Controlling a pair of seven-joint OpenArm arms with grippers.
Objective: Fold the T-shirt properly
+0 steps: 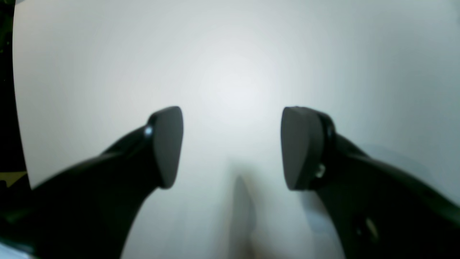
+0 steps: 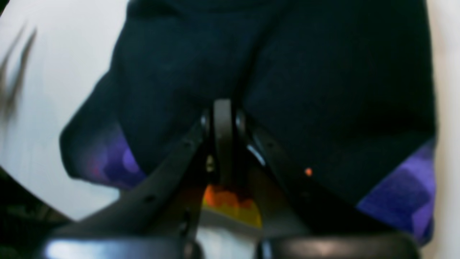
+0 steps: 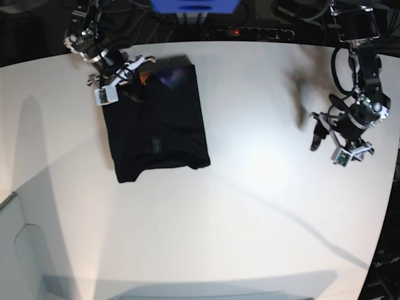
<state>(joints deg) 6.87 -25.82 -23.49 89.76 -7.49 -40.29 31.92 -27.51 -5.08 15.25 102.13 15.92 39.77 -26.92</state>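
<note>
The black T-shirt point(image 3: 159, 125) hangs from my right gripper as a rough folded rectangle over the white table point(image 3: 250, 206), at the far left in the base view. A small dark grey label point(image 3: 154, 145) shows on it. My right gripper point(image 3: 131, 84) is at the shirt's far left corner, shut on a pinch of the T-shirt point(image 2: 323, 90). Its fingers point(image 2: 222, 118) are pressed together, with purple print point(image 2: 402, 187) and orange print point(image 2: 222, 199) showing around them. My left gripper point(image 3: 322, 139) hangs over bare table at the right, well away from the shirt. In its wrist view the left gripper point(image 1: 231, 144) is open and holds nothing.
The table's curved far edge runs behind the shirt. Past it are a black power strip point(image 3: 256, 31) with a red light, cables and a blue object point(image 3: 194, 6). A pale grey panel point(image 3: 25, 250) sits at the near left corner. The left arm's dark shadow point(image 3: 300, 87) falls on the table.
</note>
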